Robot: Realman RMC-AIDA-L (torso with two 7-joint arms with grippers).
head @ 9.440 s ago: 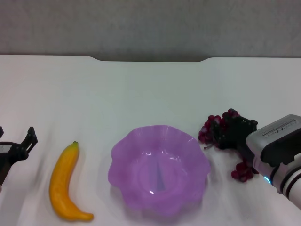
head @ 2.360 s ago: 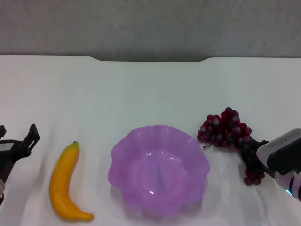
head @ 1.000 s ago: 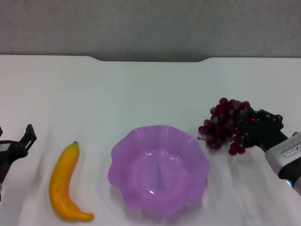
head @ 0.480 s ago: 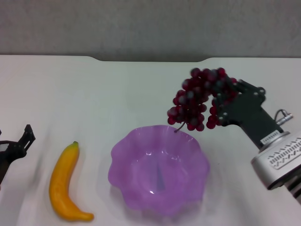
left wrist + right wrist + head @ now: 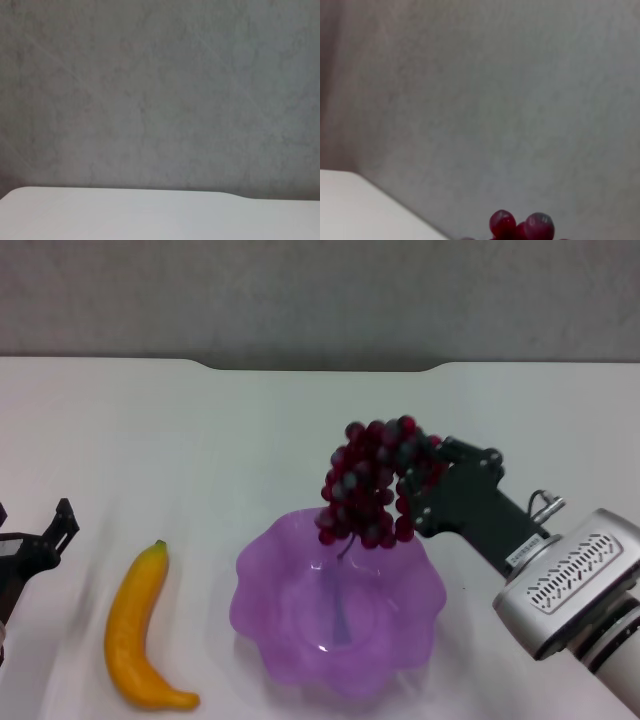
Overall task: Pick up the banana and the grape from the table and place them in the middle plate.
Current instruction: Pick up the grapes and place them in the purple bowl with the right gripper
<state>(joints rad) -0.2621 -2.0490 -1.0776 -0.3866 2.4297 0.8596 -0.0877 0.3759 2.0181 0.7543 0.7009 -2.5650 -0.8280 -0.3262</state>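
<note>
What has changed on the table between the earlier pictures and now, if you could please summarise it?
The right hand closed on the grape, which lay on the table right of the middle plate, lifted it and carried it left; it now hangs over the plate's far rim, still gripped. The banana and plate have not moved, and the left hand has stayed at the table's left edge.

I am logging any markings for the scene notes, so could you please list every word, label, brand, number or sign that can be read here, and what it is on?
None can be read.
The right gripper, holding the grape over the middle plate, has a small white label on its black body: too small to read.
The banana, table and left gripper: no text.
</note>
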